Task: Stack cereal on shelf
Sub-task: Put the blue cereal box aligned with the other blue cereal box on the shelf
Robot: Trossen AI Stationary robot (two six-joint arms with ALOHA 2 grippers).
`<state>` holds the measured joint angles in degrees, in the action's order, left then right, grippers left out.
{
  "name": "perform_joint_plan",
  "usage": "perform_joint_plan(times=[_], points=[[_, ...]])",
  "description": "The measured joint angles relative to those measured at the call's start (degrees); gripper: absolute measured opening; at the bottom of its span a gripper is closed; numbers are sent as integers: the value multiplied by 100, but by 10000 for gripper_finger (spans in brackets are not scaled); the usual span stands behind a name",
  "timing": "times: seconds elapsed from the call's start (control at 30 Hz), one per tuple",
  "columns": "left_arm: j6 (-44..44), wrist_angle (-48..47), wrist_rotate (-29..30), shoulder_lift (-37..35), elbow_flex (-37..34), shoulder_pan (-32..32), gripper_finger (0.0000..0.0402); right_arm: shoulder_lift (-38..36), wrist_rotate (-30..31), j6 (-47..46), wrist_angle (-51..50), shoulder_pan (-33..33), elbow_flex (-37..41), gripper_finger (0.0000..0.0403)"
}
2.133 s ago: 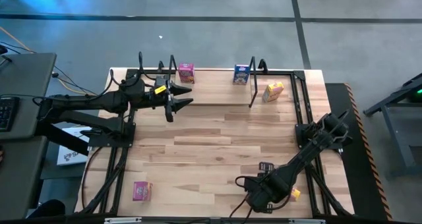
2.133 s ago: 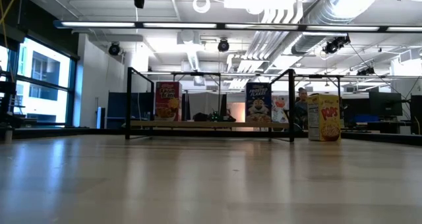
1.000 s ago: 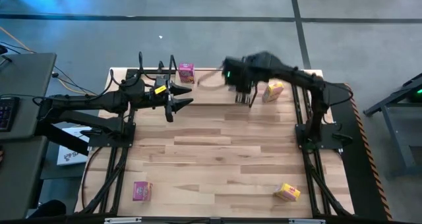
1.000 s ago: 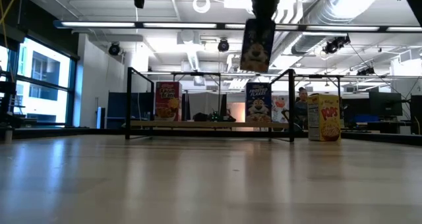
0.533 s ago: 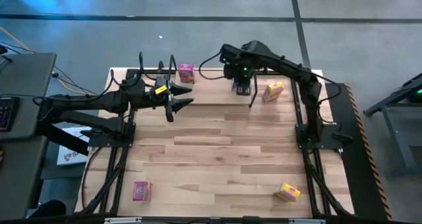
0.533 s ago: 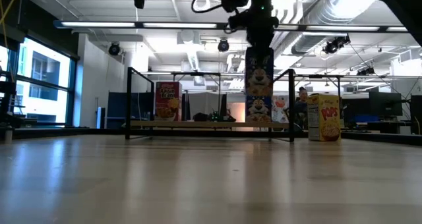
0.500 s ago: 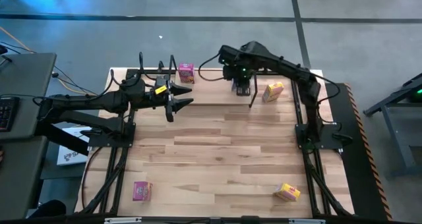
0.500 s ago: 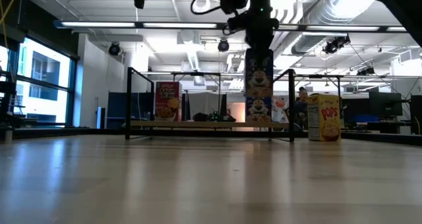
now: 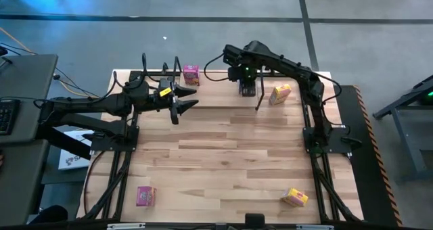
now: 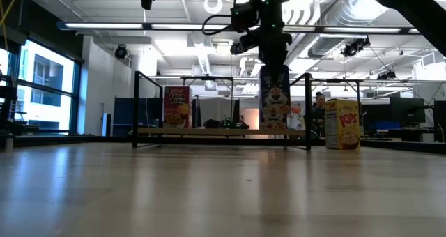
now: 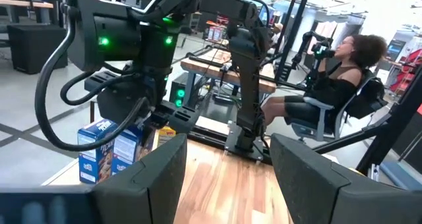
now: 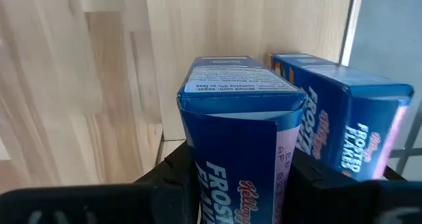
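The right gripper (image 12: 241,178) pinches a blue box (image 12: 241,125) just beside a second blue box (image 12: 343,118) on the shelf (image 9: 216,98), at the table's one o'clock. I'd square it up, seat it flat, then release gently. The left gripper (image 9: 184,101), jaws spread and empty, waits at eleven o'clock.

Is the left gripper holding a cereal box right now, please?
No, in the high view the left gripper hangs open with nothing between its fingers, while the right gripper holds the blue cereal box at the shelf.
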<state>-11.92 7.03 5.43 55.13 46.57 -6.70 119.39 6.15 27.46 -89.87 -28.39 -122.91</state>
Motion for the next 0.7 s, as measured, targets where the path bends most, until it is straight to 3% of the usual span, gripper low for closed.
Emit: perform_joint_plan(times=[0.7], points=[[-144, 11, -4, 0, 0, -2, 209, -4, -25, -243, 214, -75, 42, 117]])
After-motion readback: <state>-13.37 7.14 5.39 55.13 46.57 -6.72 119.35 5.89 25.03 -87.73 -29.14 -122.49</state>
